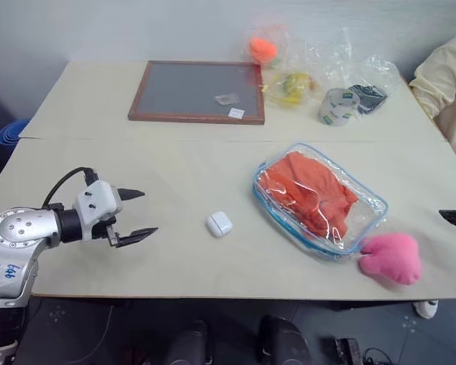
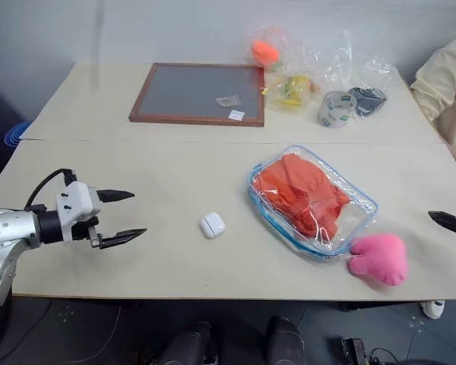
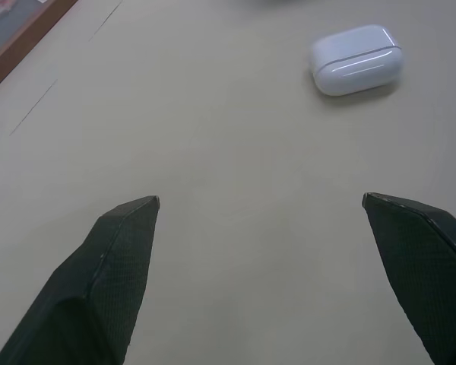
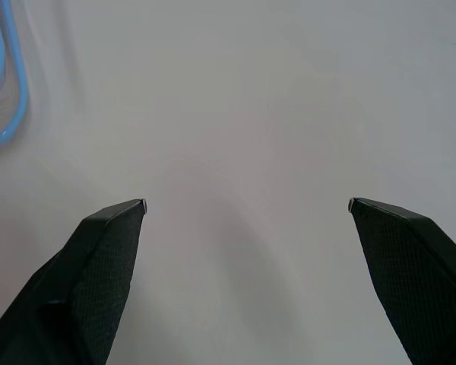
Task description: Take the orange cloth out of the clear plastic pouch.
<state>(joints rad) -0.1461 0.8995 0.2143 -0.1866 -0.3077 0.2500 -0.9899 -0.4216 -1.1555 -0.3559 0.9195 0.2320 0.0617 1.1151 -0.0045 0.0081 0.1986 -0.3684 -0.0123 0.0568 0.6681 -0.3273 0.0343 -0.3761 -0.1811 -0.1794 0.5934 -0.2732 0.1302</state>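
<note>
Pale beige table (image 1: 175, 171) fills most of the scene, made of two boards meeting along a seam that runs across it, with a light grey wall behind and dark floor below the near edge. On the far board lies a wood-framed grey board (image 1: 197, 91) with two small scraps on it. To its right sit crinkled clear bags (image 1: 330, 61), one holding an orange ball (image 1: 263, 49), another something yellow (image 1: 294, 85), beside a tape roll (image 1: 336, 106). A person's cream sleeve (image 1: 444, 80) shows at the right edge.

On the near board the pouch (image 1: 319, 201) lies flat and slanted, the orange cloth (image 1: 308, 192) bunched inside it. A pink plush (image 1: 391, 258) touches its near corner. A white case (image 1: 220, 223) sits left of the pouch, apart from it.

Left gripper (image 1: 137, 214) hovers over bare table well left of the case, jaws wide apart and empty. Right gripper (image 4: 247, 205) is over bare table near the pouch's blue trim, jaws likewise spread, holding nothing.
</note>
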